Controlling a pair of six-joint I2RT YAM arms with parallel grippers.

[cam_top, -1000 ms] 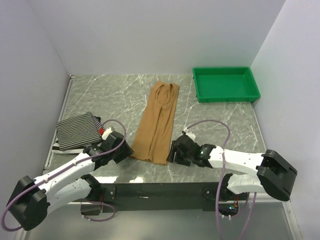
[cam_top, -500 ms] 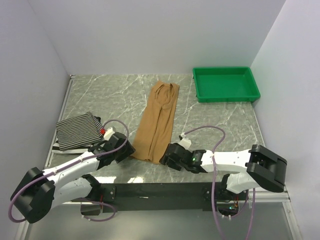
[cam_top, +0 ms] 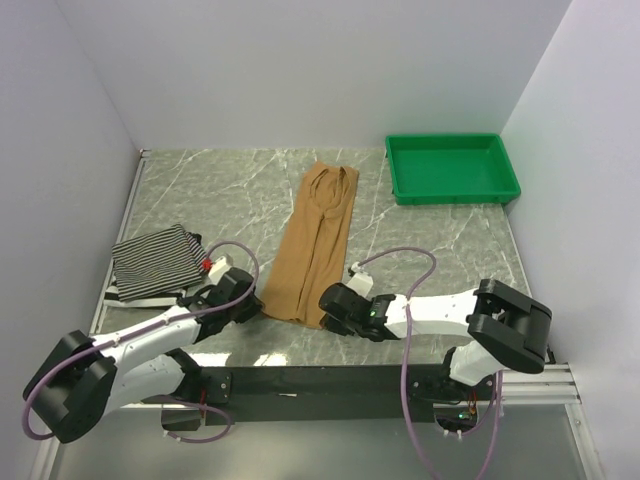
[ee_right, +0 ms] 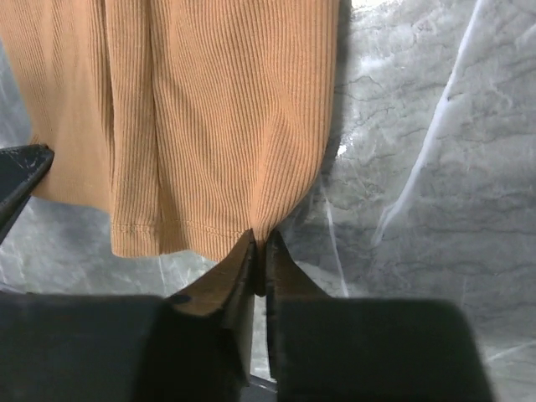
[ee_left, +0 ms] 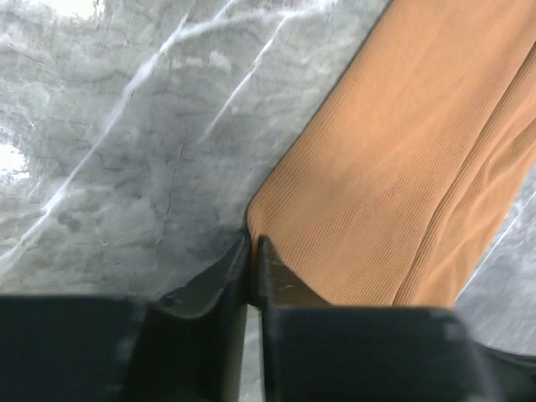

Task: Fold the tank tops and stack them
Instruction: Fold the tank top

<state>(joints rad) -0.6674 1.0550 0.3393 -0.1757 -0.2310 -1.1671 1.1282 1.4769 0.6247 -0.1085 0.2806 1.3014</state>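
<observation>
left gripper [ee_left: 253, 244] pinches tan top [cam_top: 318, 240] near-left corner | right gripper [ee_right: 260, 244] pinches near-right hem corner | table [cam_top: 240, 190] shows either side

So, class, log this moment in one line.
left claw: shut on tan top hem corner | right claw: shut on other corner | striped top: folded

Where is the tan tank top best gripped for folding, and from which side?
The two near hem corners, from the arms' side: the tan tank top lies flat as a long strip, hem nearest. The left hand and right hand pinch those corners.
</observation>
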